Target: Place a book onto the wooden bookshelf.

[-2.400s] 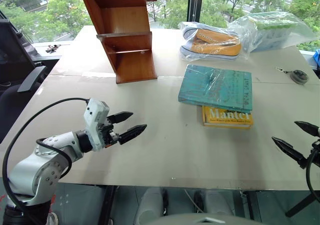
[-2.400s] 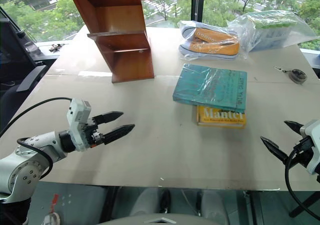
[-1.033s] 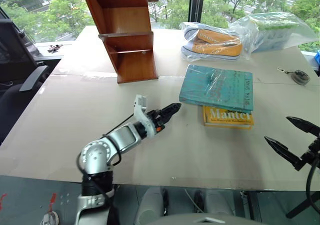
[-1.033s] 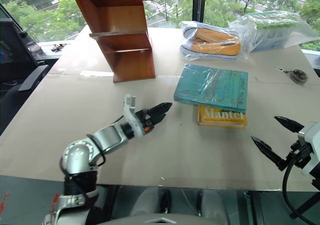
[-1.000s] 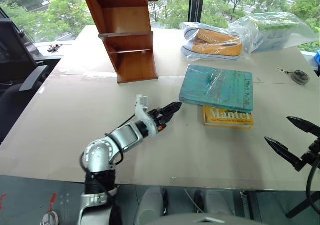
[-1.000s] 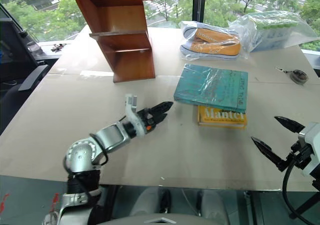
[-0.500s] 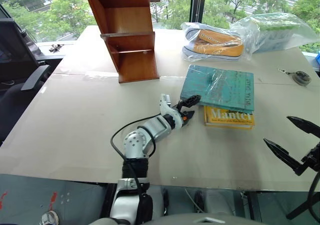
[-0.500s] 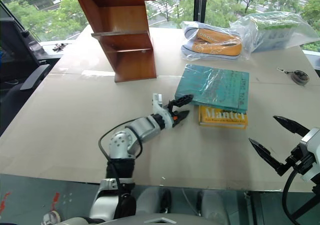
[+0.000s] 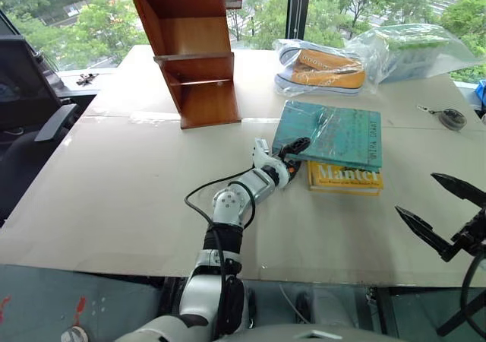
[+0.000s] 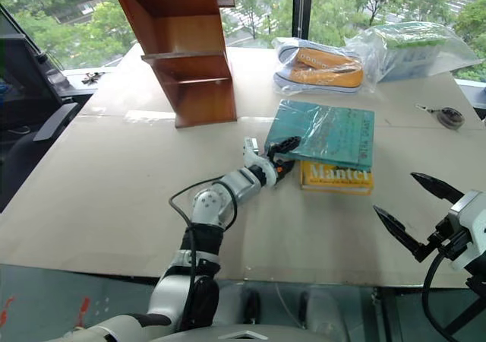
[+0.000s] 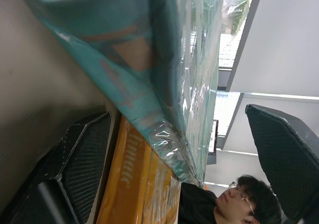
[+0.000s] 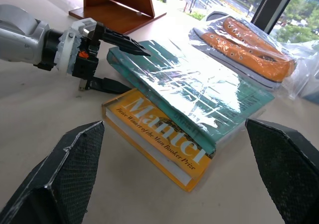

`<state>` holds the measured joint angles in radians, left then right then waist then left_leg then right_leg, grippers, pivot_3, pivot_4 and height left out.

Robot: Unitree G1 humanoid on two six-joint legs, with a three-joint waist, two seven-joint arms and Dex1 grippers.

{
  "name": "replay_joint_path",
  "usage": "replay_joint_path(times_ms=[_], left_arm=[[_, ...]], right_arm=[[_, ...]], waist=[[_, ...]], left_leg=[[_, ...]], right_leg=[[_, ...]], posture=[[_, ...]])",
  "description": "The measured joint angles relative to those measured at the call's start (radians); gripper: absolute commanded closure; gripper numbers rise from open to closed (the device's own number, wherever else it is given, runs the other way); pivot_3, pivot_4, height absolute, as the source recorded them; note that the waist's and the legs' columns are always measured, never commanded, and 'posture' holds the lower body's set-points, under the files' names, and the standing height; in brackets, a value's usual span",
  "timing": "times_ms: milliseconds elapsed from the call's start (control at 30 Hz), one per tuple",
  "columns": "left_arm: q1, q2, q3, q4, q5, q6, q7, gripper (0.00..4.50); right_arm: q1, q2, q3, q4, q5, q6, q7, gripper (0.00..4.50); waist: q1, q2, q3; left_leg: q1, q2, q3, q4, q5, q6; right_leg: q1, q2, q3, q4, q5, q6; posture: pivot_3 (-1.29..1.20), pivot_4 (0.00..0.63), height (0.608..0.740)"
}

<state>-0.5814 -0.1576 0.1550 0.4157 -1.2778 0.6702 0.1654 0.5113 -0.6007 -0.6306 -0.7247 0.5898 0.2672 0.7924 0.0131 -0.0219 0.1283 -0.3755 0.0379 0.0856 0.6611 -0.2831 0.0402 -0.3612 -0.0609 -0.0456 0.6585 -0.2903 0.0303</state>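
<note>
Book: the teal-green book [image 9: 334,134], in glossy wrap, lies flat on the table [image 9: 114,182], stacked partly over a yellow "Mantel" book [image 9: 345,178] whose near edge shows from under it.
Axis: its long side runs across the table from left to right, slightly skewed; the dark lettering runs along the right-hand edge.
Left gripper: the left gripper [image 10: 279,153] is at the book's near-left corner, fingers apart, one finger over the wrapped cover and the other low beside the yellow book; not clamped.
Right gripper: the right gripper [image 10: 414,209] hovers over the table's right side, fingers spread wide, well apart from both books.
Bookshelf: the wooden bookshelf [image 9: 190,45] stands upright at the table's far left, well apart from the book.
</note>
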Motion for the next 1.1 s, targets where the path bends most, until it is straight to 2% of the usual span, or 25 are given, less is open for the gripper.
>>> replay_joint_path(times_ms=[67,267,333,500,700,800,900,933,967,1000,1033,1067,1100], left_arm=[[-0.006,0.002,0.000,0.035,0.024,-0.037,-0.019,0.93],[-0.097,0.014,0.049,0.155,0.078,-0.153,-0.077,3.85],[-0.120,0.015,0.063,0.150,0.075,-0.157,-0.122,4.44],[-0.135,0.017,0.075,0.111,0.079,-0.125,-0.125,4.44],[-0.059,0.020,0.091,-0.062,0.057,0.001,-0.081,4.44],[-0.041,0.055,0.094,-0.150,0.048,0.075,-0.079,4.44],[-0.049,0.185,0.073,-0.308,0.044,0.159,-0.120,4.44],[-0.060,0.285,0.044,-0.392,0.068,0.193,-0.170,4.44],[-0.075,0.333,0.034,-0.438,0.085,0.206,-0.197,4.44],[-0.086,0.402,0.016,-0.496,0.124,0.206,-0.245,4.44],[-0.104,0.512,-0.027,-0.579,0.189,0.198,-0.332,4.44],[-0.111,0.537,-0.038,-0.601,0.207,0.196,-0.356,4.44],[-0.124,0.616,-0.076,-0.651,0.274,0.169,-0.429,4.44]], right_arm=[[-0.004,0.003,0.010,0.000,-0.010,-0.005,-0.009,0.00],[-0.018,0.008,0.041,-0.001,-0.030,-0.009,-0.034,0.00],[-0.020,0.008,0.047,-0.001,-0.032,-0.009,-0.038,0.00],[-0.032,0.008,0.061,0.001,-0.035,-0.010,-0.038,0.00],[-0.084,0.005,0.100,0.025,-0.049,-0.010,-0.052,0.00],[-0.120,0.004,0.127,0.050,-0.058,-0.009,-0.059,0.00],[-0.164,0.004,0.155,0.078,-0.062,-0.009,-0.064,0.00],[-0.183,0.004,0.160,0.093,-0.062,-0.009,-0.066,0.00],[-0.189,0.004,0.160,0.105,-0.063,-0.009,-0.067,0.00],[-0.202,0.005,0.164,0.120,-0.061,-0.009,-0.068,0.00],[-0.220,0.006,0.162,0.136,-0.055,-0.009,-0.071,0.00],[-0.225,0.006,0.161,0.141,-0.054,-0.009,-0.072,0.00],[-0.242,0.006,0.159,0.155,-0.041,-0.009,-0.071,0.00]], waist=[[-0.003,-0.001,-0.003],[-0.008,-0.001,-0.005],[0.000,0.000,-0.006],[0.002,-0.004,-0.004],[0.002,-0.003,0.002],[0.002,-0.001,0.006],[-0.002,0.000,0.011],[-0.003,0.000,0.013],[-0.001,0.001,0.013],[0.001,0.002,0.014],[0.002,0.002,0.014],[0.004,0.003,0.014],[0.006,0.003,0.015]], left_leg=[[0.000,0.001,0.000,0.000,-0.001,0.003],[-0.002,0.002,-0.001,0.000,0.001,0.000],[-0.004,0.001,-0.001,0.000,0.001,-0.001],[-0.010,0.000,-0.006,0.000,0.000,0.000],[-0.011,0.000,-0.009,-0.001,0.000,0.000],[-0.012,-0.001,-0.009,0.000,0.000,0.000],[-0.011,0.000,-0.009,0.000,0.001,-0.002],[-0.012,-0.001,-0.009,-0.001,0.002,-0.003],[-0.012,-0.001,-0.009,-0.001,0.002,-0.004],[-0.012,-0.001,-0.009,-0.001,0.002,-0.004],[-0.014,-0.001,-0.010,-0.001,0.002,-0.004],[-0.014,-0.001,-0.010,0.000,0.002,-0.004],[-0.015,-0.001,-0.011,0.000,0.002,-0.004]], right_leg=[[0.001,0.000,0.000,0.000,0.001,-0.001],[-0.005,0.003,0.001,0.000,0.001,-0.002],[-0.007,0.004,0.001,0.000,0.001,-0.002],[-0.008,0.003,0.002,-0.006,0.000,0.000],[-0.009,0.003,0.001,-0.008,0.000,0.001],[-0.009,0.003,0.001,-0.006,0.000,0.001],[-0.011,0.004,0.003,-0.004,0.000,0.001],[-0.012,0.005,0.004,-0.003,0.000,0.001],[-0.013,0.005,0.004,-0.002,0.000,0.001],[-0.013,0.005,0.004,-0.002,0.000,0.001],[-0.014,0.006,0.004,-0.002,0.000,0.001],[-0.014,0.006,0.004,-0.002,0.000,0.001],[-0.014,0.006,0.005,-0.002,0.000,0.001]], posture=[[0.00,0.150,0.740],[0.00,0.150,0.740],[0.00,0.150,0.740],[0.00,0.150,0.740],[0.00,0.150,0.740],[0.00,0.150,0.740],[0.00,0.150,0.740],[0.00,0.150,0.740],[0.00,0.150,0.740],[0.00,0.150,0.740],[0.00,0.150,0.740],[0.00,0.150,0.740],[0.00,0.150,0.740]])
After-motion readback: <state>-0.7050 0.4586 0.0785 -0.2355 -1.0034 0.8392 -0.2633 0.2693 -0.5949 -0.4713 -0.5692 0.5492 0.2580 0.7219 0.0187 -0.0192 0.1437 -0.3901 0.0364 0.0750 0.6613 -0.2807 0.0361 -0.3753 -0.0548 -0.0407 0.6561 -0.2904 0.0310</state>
